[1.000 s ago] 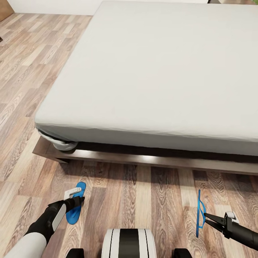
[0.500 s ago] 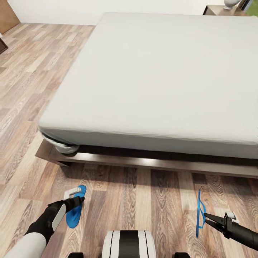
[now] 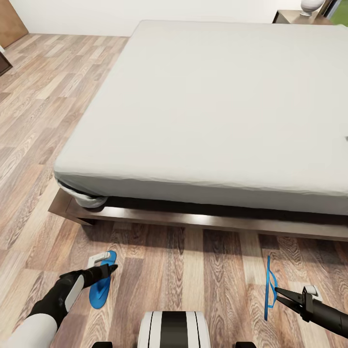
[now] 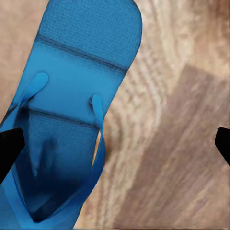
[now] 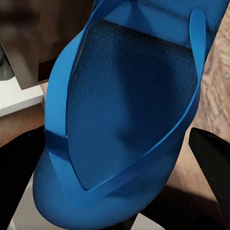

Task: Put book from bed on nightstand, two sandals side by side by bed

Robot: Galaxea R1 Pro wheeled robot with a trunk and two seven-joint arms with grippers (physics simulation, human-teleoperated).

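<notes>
Movement since a second ago is mostly the camera's: the head view has tilted up, so the large low bed [image 3: 212, 106] with its off-white mattress and dark brown wooden frame sits lower in the picture, and a dark brown nightstand [image 3: 297, 17] now shows at the far top right corner. The left end effector [image 3: 110, 268] has also drawn back a little from the flat bright blue flip-flop [image 3: 102, 287] lying sole-down on the wood-plank floor [image 3: 193, 275]; in the left wrist view its dark fingertips [image 4: 8, 148] stand wide apart, released, with the sandal lying between them but not gripped. The right end effector [image 3: 278, 291] remains clenched on the thong strap of the second blue flip-flop [image 3: 267, 287], which hangs on edge, sole vertical, just above the floor and well apart from the first. Both sandals sit near the bed's foot, so pairing looks unfinished: the held one likely needs carrying across beside the other.
</notes>
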